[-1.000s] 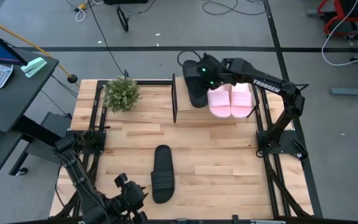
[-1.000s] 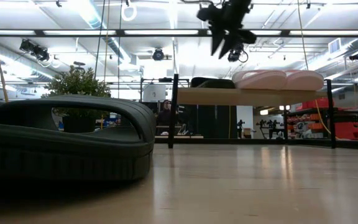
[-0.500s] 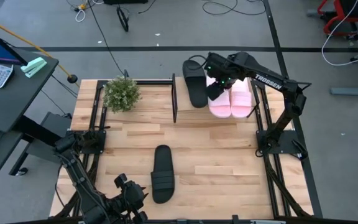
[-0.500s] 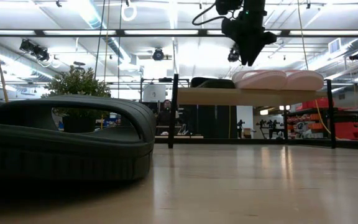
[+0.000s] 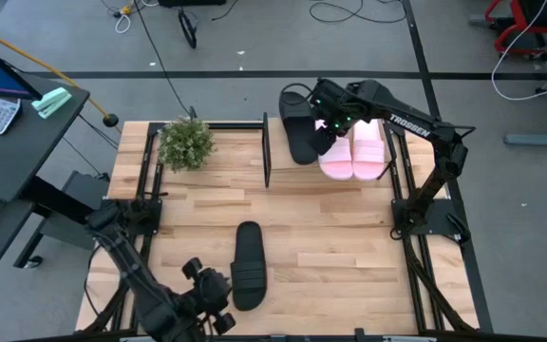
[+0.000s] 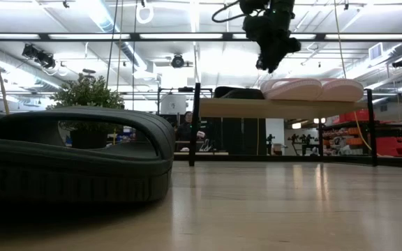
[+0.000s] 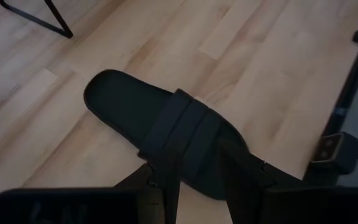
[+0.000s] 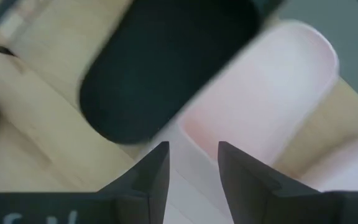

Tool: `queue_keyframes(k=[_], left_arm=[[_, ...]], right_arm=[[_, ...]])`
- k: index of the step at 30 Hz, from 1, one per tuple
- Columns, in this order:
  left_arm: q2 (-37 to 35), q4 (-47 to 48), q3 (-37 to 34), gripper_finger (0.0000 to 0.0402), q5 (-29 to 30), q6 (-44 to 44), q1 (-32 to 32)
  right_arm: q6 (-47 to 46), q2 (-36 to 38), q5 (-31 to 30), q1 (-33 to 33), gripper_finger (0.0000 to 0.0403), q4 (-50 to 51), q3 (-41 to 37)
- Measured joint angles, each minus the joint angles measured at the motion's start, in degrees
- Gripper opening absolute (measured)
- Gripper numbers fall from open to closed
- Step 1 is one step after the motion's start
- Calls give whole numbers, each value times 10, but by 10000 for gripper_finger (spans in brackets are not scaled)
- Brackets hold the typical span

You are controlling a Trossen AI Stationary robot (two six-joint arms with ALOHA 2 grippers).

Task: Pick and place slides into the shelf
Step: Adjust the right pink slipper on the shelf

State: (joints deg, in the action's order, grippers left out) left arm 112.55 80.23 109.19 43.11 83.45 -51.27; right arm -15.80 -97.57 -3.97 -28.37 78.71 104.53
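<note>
At the table's near edge, left gripper (image 5: 215, 302) sits just beside a black slide (image 5: 249, 265) on the tabletop (image 5: 330, 237); fingers part open, straddling its strap in the wrist view, grip cannot be confirmed. Plant (image 5: 186, 142) far left. On the shelf (image 5: 278, 161): second black slide (image 5: 299, 133), then two pink slides (image 5: 354, 154). Right gripper (image 5: 329, 122) hovers above them, part open, empty.

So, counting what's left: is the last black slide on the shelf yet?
Not yet. The black slide lies flat on the table, by the left gripper.
</note>
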Motion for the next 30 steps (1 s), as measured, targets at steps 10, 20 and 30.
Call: queue_keyframes(k=[10, 20, 30], left_arm=[[0, -1, 0, 107, -60, -70, 64], [0, -3, 0, 107, -100, -129, 128], [0, -10, 0, 107, -128, -142, 167]], right_arm=[[26, 0, 93, 12, 140, -70, 0], [79, 0, 144, 15, 140, -169, 0], [155, 0, 140, 8, 140, -270, 0]])
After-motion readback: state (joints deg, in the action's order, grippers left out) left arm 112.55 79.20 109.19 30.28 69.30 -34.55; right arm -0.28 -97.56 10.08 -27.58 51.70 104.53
